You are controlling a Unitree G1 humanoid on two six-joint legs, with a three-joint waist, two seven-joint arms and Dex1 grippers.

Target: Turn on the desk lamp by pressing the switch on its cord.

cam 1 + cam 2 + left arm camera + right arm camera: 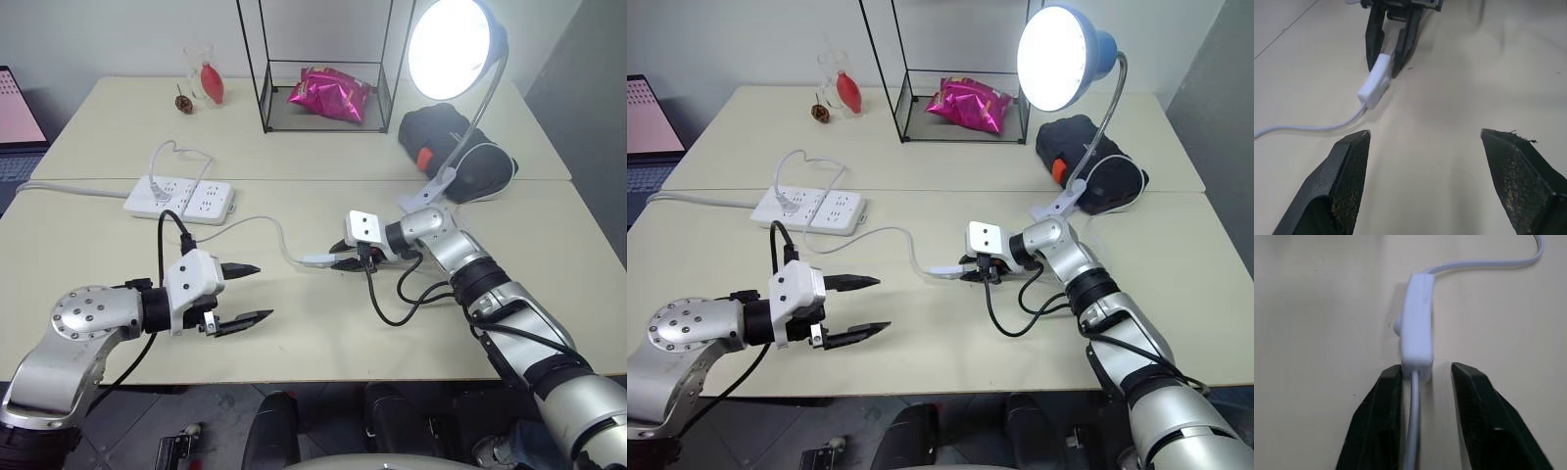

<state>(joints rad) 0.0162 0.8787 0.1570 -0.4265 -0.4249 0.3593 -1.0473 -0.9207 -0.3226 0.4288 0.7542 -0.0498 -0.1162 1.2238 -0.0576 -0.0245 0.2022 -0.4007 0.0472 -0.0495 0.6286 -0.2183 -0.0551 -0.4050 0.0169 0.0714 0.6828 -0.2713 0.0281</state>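
Your left gripper hangs over the near left part of the table with its two black fingers spread wide and nothing between them; it touches nothing. From its wrist camera you look past both fingertips straight at the switch, well ahead of them.

Move right and you reach your right gripper, low over the middle of the table. Its fingers stand a little apart, one on each side of the cord just where the wire enters the switch. The left finger looks to be against the end of the block; whether the other touches it you cannot tell. The switch lies flat on the tabletop, its button facing sideways.

From the switch the cord runs left and far towards the white power strip, which lies on the far left of the near table. The desk lamp stands far right, clipped at the table seam, its blue shade tilted towards you and the bulb glowing bright. Behind its base sits a black bag.

Further back, a black wire frame holds a pink snack bag, and to its left are a glass with a red object and a small brown thing. Loose black cables curl on the table under your right wrist. Both tables are pale beige, against a light wall.
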